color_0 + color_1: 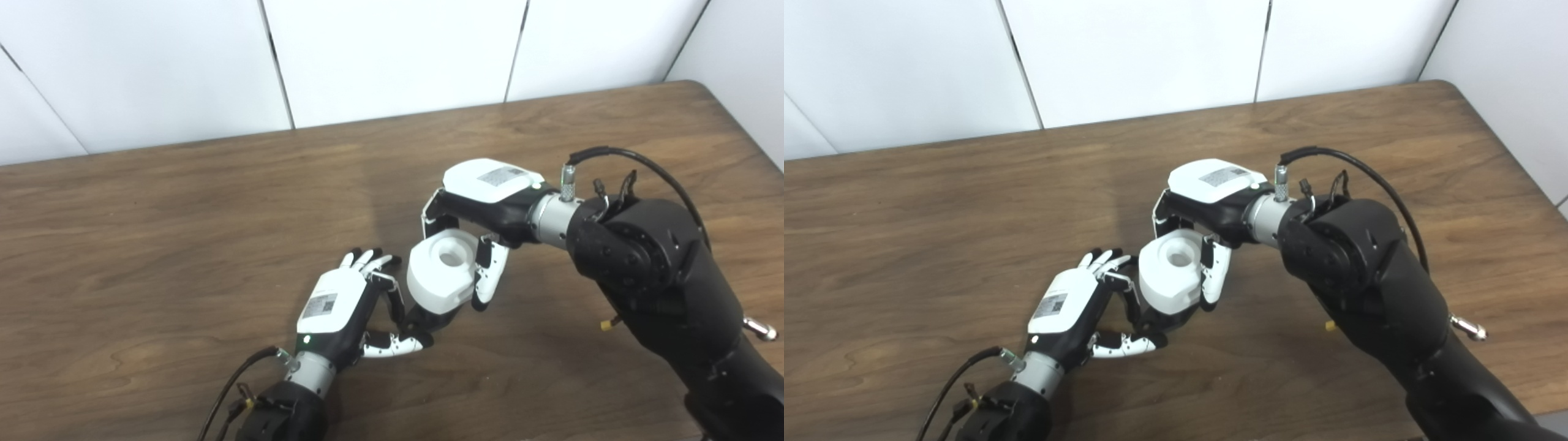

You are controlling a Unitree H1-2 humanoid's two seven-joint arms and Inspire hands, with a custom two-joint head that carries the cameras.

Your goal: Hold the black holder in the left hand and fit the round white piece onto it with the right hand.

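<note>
The right hand (484,208) has its fingers (487,278) and thumb closed around the round white piece (442,269), gripping it from the side with its central hole facing up. Directly beneath, touching it, is the black holder (429,318), mostly hidden, pinched between the thumb and fingers of the left hand (340,306), whose other fingertips (367,257) point upward beside the white piece. Both hands meet just above the wooden table (184,245), near its middle, with white wall panels (392,55) behind.

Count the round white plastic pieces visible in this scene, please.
1. The round white plastic piece sits atop the black holder, between the right hand and left hand. None other visible.
</note>
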